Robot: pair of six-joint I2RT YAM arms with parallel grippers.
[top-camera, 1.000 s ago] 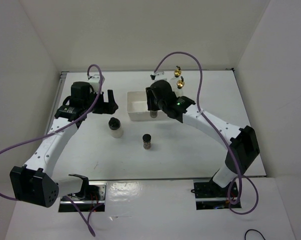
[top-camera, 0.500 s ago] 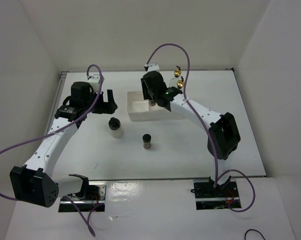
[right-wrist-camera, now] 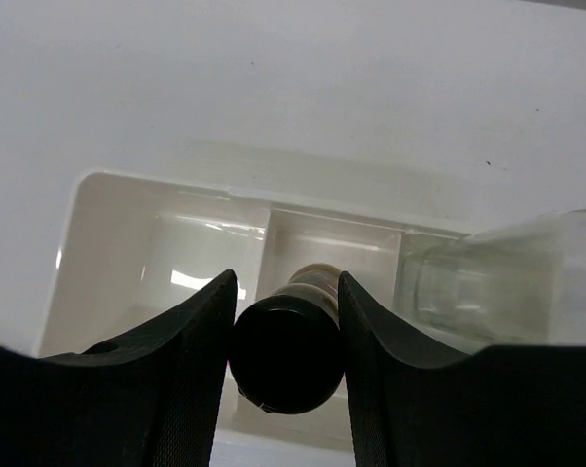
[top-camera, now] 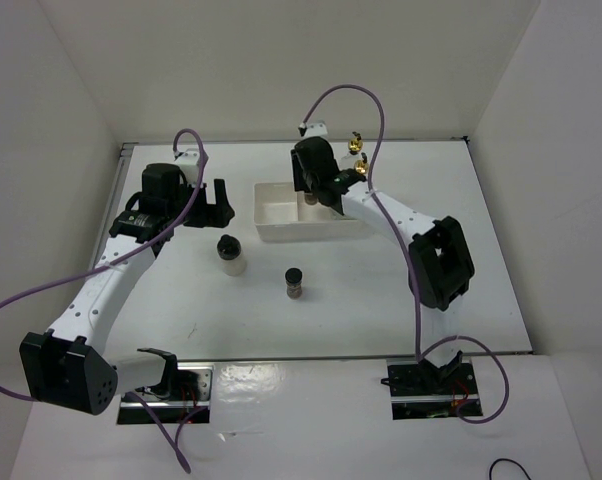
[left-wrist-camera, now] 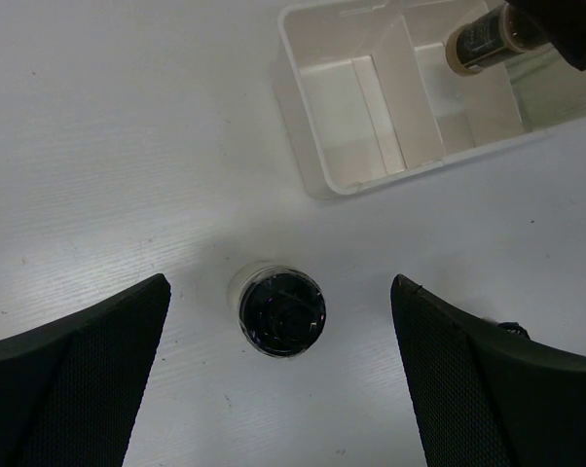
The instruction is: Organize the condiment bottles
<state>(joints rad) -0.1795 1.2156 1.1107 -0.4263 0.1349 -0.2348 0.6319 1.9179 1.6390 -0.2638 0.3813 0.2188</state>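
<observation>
White surface (top-camera: 381, 300) bearing a white rectangular three-compartment tray (top-camera: 276, 231) toward its far side, seen from above. Two tall clear glass bottles with gold pourer tops (top-camera: 354, 144) and (top-camera: 361, 169) stand upright at the tray's right end; the wrist views suggest that glass occupies the right-hand compartment, though the bases are not clearly visible. Left tool (top-camera: 217, 201): fingers spread wide, holding nothing, poised over the surface left of the tray, with the whitish black-capped jar (top-camera: 230, 254) between the two fingers in the left wrist view. That jar stands upright on the surface, just in front of the tray's left corner and apart from it. Right tool (right-wrist-camera: 286, 282): both fingers pressed against the sides of a small dark black-capped jar (right-wrist-camera: 288, 365), pinching it upright at the tray's middle compartment; whether its base touches the compartment floor cannot be told. The left compartment holds nothing. Second small dark black-capped jar (top-camera: 294, 282): upright on the open surface, well in front of the tray and to the right of the whitish jar.
</observation>
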